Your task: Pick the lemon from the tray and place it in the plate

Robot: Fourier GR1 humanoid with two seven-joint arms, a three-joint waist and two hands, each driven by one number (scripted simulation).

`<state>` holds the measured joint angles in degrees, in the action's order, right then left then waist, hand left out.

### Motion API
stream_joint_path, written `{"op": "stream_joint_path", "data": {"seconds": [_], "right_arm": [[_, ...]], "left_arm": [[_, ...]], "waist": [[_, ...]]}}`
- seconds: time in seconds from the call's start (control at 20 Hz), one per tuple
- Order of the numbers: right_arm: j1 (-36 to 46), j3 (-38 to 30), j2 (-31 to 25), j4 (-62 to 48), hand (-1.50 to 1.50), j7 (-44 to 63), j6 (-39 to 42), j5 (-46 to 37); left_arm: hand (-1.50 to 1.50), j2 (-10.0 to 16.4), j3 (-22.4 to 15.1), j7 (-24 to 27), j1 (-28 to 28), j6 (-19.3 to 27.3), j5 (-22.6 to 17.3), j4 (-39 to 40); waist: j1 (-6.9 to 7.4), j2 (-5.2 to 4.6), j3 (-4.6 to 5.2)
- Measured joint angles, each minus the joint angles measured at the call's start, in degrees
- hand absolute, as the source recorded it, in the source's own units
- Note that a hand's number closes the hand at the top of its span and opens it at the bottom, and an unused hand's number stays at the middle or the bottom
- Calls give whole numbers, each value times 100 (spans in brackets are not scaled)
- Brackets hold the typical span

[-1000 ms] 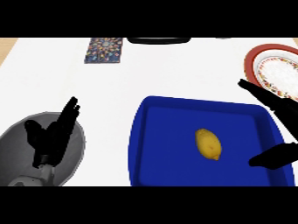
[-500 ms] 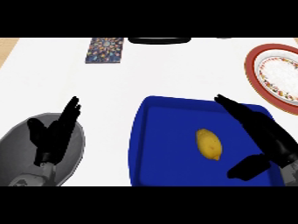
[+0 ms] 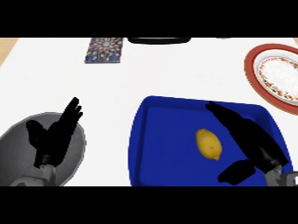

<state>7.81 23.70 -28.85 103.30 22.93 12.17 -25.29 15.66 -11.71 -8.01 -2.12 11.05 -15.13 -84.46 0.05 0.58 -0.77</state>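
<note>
Head view, looking steeply down at a white desk [image 3: 177, 70]. A yellow lemon [image 3: 209, 144] lies inside a blue tray [image 3: 167, 144], a little right of the tray's middle. The right hand [image 3: 258, 146] hangs over the tray's right side, just beside the lemon. Its fingers [image 3: 232, 120] are stretched out straight along the lemon's right side and the thumb is spread wide below it. The hand holds nothing.

The red-rimmed plate [image 3: 251, 70] sits at the desk's upper right, apart from the tray and bare of fruit. The left hand [image 3: 54, 135] rests open, fingers up, over a grey round dish [image 3: 6, 153] at lower left.

The step in hand appears to be the reach for the lemon, with no grasp made yet. The next move likely calls for the hand to shift left and lower. The fingers and thumb would then close round the lemon before it is lifted toward the plate.
</note>
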Motion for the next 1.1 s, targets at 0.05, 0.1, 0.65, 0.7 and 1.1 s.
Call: {"op": "stream_joint_path", "data": {"seconds": [0.05, 0.1, 0.65, 0.7, 1.1], "right_arm": [[-35, 56, 32, 10, -150, 46, -35, -125], [23, 63, 80, -120, -150, 53, -59, -217], [273, 183, 480, -871, -150, 33, -16, -781], [310, 168, 497, -929, -150, 5, 23, -788], [454, 416, 476, -1326, 150, -457, 137, -1243]], "left_arm": [[0, 8, 32, 9, 4, -35, -12, 9], [0, -12, 2, -11, -2, -19, 35, -7], [0, -86, 138, -85, -8, -145, 86, 17], [0, -95, 146, -97, -8, -148, 100, 16], [0, -158, 178, -87, 3, -214, 198, 21]], "waist": [[-3, 0, 1], [7, -1, 0], [21, -9, -2], [21, -9, -2], [22, -3, -5]]}}
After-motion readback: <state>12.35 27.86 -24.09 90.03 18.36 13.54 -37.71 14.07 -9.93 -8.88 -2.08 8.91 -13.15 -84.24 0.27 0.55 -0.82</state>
